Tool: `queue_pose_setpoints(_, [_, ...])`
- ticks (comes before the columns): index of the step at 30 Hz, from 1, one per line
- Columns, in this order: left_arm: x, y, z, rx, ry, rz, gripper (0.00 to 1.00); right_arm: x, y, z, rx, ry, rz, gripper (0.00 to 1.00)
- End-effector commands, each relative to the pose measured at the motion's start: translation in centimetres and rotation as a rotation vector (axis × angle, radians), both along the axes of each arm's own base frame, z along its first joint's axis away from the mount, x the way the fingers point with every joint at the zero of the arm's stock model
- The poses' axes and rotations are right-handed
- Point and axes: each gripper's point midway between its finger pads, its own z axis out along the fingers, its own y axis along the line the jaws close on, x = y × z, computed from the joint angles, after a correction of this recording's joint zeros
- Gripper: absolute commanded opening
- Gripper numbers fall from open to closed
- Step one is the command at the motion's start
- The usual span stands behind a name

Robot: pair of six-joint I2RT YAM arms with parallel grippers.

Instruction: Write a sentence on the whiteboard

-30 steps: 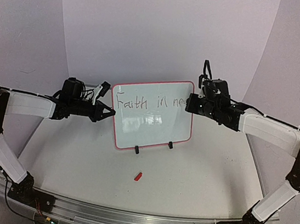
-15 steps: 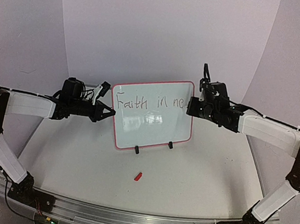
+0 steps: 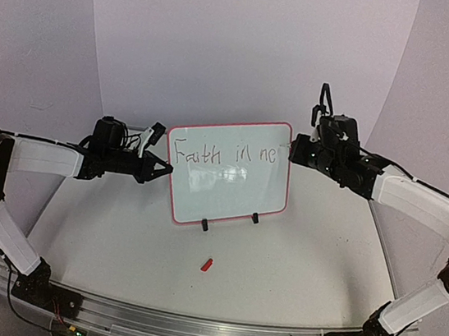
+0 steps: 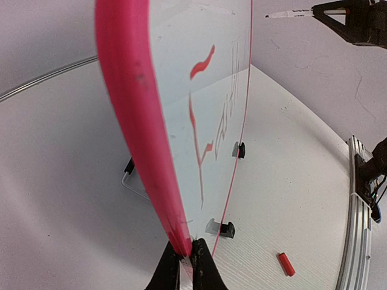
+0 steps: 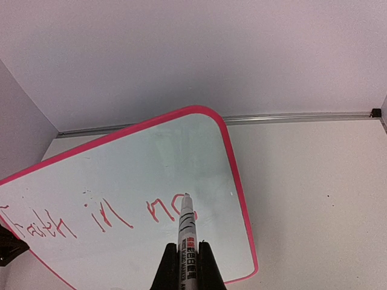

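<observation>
The whiteboard [image 3: 230,187] stands upright on two black feet at mid-table, pink-rimmed. Across its top runs the sentence [image 3: 225,153], red handwriting that reads "Faith in ne". My left gripper [image 3: 166,169] is shut on the board's left rim [image 4: 130,90], pinching it about halfway up. My right gripper [image 3: 295,150] is by the board's upper right corner, shut on a white marker [image 5: 188,238]. The marker's tip [image 5: 187,195] points at the last letter. In the left wrist view the marker [image 4: 296,12] hangs a little off the board's face.
A small red marker cap [image 3: 208,264] lies on the table in front of the board, also seen as the cap [image 4: 286,264]. A curved white backdrop closes the rear. An aluminium rail [image 3: 187,325] runs along the near edge.
My right gripper has risen and drawn back to the right with the marker, uncovering the letters "ne". The left arm and the board have not moved.
</observation>
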Motion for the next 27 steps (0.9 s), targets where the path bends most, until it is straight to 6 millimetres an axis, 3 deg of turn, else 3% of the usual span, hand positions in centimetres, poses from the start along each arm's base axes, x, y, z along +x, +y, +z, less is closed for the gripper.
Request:
queue_pose_setpoints(1, [0.9, 0.8, -0.9, 0.076, -0.041, 0.04, 0.0, 0.8, 0.1, 0.9, -0.008, -0.031, -0.007, 0.0])
queue_pose_setpoints(9, [0.9, 0.8, -0.9, 0.076, -0.041, 0.038, 0.0, 1.9, 0.9, 0.2, -0.032, -0.023, -0.001, 0.0])
queue_pose_setpoints(19, [0.9, 0.8, -1.2, 0.079, -0.035, 0.038, 0.0, 2.0, 0.3, -1.2, -0.06, -0.003, -0.028, 0.0])
queue_pose_setpoints(27, [0.9, 0.8, -1.1, 0.077, -0.038, 0.038, 0.0, 1.7, -0.3, -4.2, -0.099, 0.061, -0.043, 0.0])
